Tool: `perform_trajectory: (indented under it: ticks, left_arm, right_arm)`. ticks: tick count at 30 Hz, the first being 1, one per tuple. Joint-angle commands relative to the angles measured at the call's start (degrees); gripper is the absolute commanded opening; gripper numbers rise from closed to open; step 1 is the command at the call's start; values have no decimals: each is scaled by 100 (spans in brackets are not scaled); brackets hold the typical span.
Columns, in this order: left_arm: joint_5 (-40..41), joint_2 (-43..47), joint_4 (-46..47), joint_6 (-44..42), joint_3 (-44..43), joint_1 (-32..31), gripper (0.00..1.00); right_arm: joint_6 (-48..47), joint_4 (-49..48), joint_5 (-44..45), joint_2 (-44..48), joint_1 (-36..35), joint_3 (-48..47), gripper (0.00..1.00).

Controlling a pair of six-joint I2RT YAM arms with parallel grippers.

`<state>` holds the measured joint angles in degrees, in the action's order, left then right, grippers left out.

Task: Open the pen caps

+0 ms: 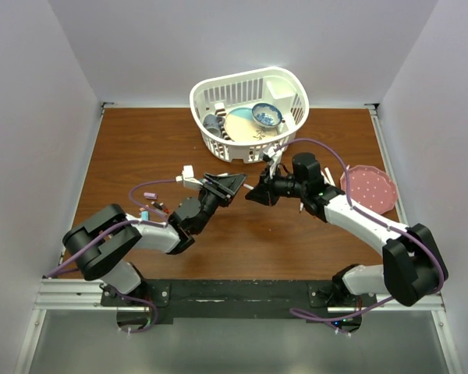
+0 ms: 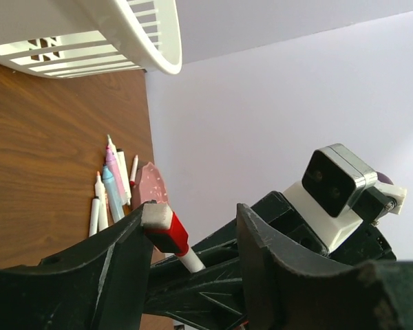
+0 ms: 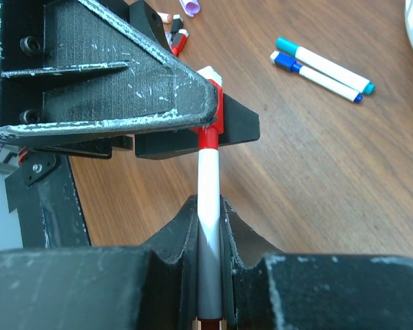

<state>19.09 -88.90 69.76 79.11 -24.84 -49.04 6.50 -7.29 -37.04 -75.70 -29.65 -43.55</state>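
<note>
Over wooden table (image 1: 132, 148), centre of top view: right gripper (image 3: 208, 213) clenched on white marker barrel (image 3: 208, 175). Left gripper (image 2: 196, 214) jaws parted around red pen cap (image 2: 166, 230), which sits on the barrel's end, touching one finger only.

Overhead, plus close wrists sharing red cap (image 3: 206, 137)
</note>
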Motion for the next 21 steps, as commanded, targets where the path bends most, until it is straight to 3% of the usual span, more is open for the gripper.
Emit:
perform_trajectory:
  ticks: [1, 6, 11, 12, 14, 16, 21]
  left_arm:
    - [236, 14, 477, -54, -293, -27, 53]
    - [156, -136, 643, -10, -381, -27, 48]
    - [209, -180, 741, -62, -434, -27, 33]
    - [218, -189, 811, -106, -460, -27, 29]
    - [218, -171, 873, -115, -434, 78, 1]
    - [384, 38, 908, -54, -241, 209, 0]
    - [902, 1057, 453, 78, 530, 1675, 0]
  right_arm:
    - [132, -273, 65, -23, -6, 40, 0]
    - [185, -317, -23, -85, -6, 40, 0]
    - [193, -308, -75, -103, -15, 31, 0]
    - [194, -299, -93, -111, -6, 22, 0]
    - [141, -212, -128, -103, -6, 4, 0]
    - [80, -141, -190, -77, 3, -31, 0]
    - [114, -255, -409, 125, -6, 127, 0]
